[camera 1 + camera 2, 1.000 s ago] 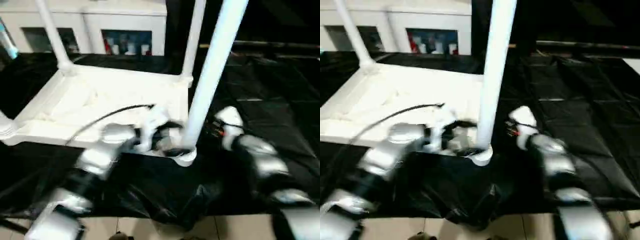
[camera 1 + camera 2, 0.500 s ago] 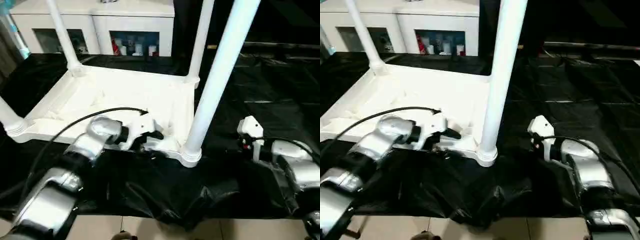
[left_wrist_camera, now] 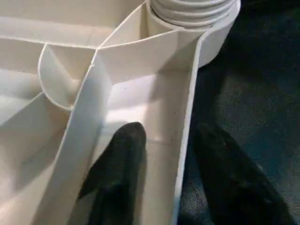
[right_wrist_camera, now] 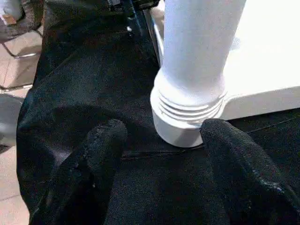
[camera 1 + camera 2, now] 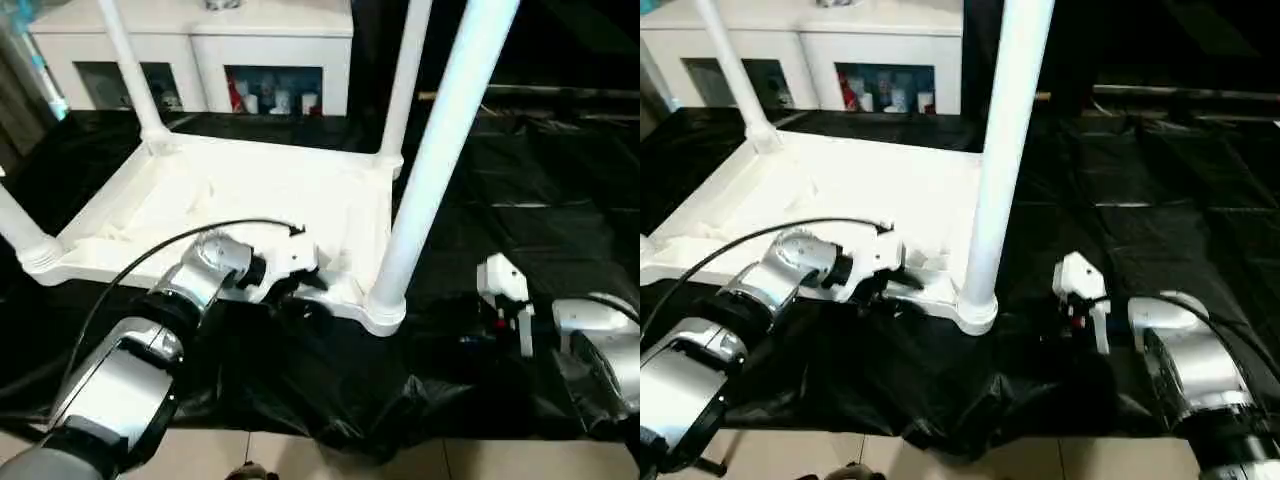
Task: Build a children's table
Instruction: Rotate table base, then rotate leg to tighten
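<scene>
Left gripper (image 3: 161, 173) is straddling the tabletop (image 5: 250, 190) rim, not visibly pinching it; right gripper (image 4: 161, 154), spread, is hovering at three o'clock of the near leg (image 5: 440, 150)

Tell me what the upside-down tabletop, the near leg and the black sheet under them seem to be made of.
Tabletop: looks like white moulded plastic, matte, with thin ribs on its underside in the left wrist view.
Near leg: probably the same plastic, smooth and slightly glossy, with ridged rings at its base.
Black sheet: seems thin plastic film; it wrinkles and reflects light.
</scene>
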